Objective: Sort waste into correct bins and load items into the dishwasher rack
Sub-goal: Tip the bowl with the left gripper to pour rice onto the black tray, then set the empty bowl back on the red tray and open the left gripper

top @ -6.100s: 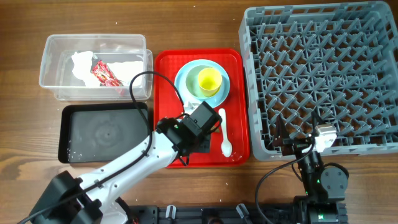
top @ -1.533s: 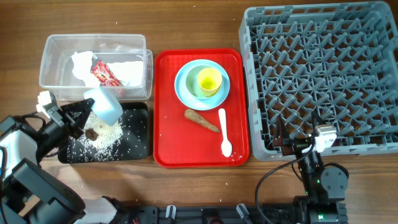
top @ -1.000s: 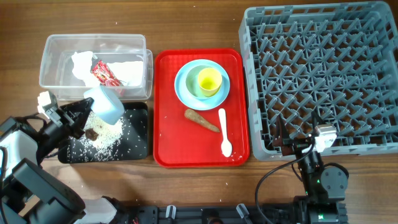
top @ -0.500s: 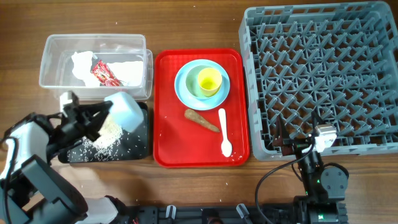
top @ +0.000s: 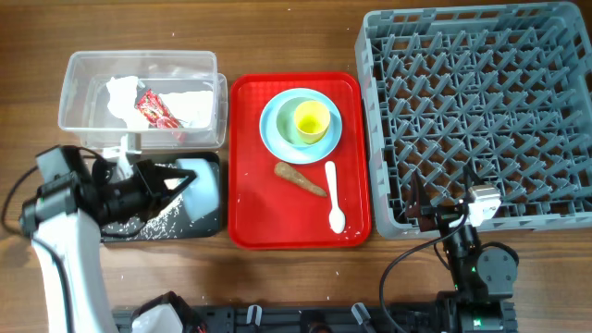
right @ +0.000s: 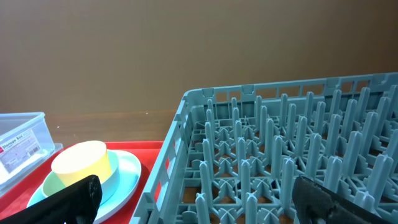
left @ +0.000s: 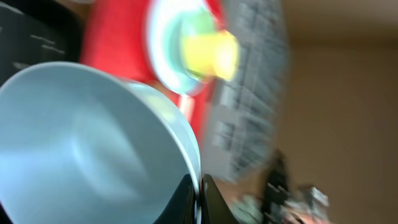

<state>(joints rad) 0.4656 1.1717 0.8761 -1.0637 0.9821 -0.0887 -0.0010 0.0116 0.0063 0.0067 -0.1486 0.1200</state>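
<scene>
Holding a small light-blue bowl (top: 202, 180) by its rim, the left gripper (top: 176, 178) is pinched tight on it. The bowl is tipped on its side over the right end of the shallow black rectangular tray (top: 213, 228). In the left wrist view the bowl fills the lower left of the picture and looks clean inside. White rice-like crumbs (top: 163, 219) lie scattered in the black tray.

Just behind that tray stands the clear plastic rectangular tub (top: 67, 102). A crumpled white paper tissue (top: 120, 92) and a small red snack wrapper (top: 155, 109) lie inside it.

Beside both sits the big red serving tray (top: 248, 199). On it is a round light-blue plate (top: 271, 139) with a small yellow cup (top: 310, 119) in the middle. Nearer the front of the red tray lie a brown stick-like food piece (top: 299, 178) and a white plastic spoon (top: 334, 196), close together but not touching.

On the right is the large square grey plastic rack (top: 481, 111) with its rows of pegs. The right gripper (right: 196, 185) waits low at the rack's near edge, its two fingers spread wide with nothing between them. Everything rests on a brown wooden surface (top: 296, 37).
</scene>
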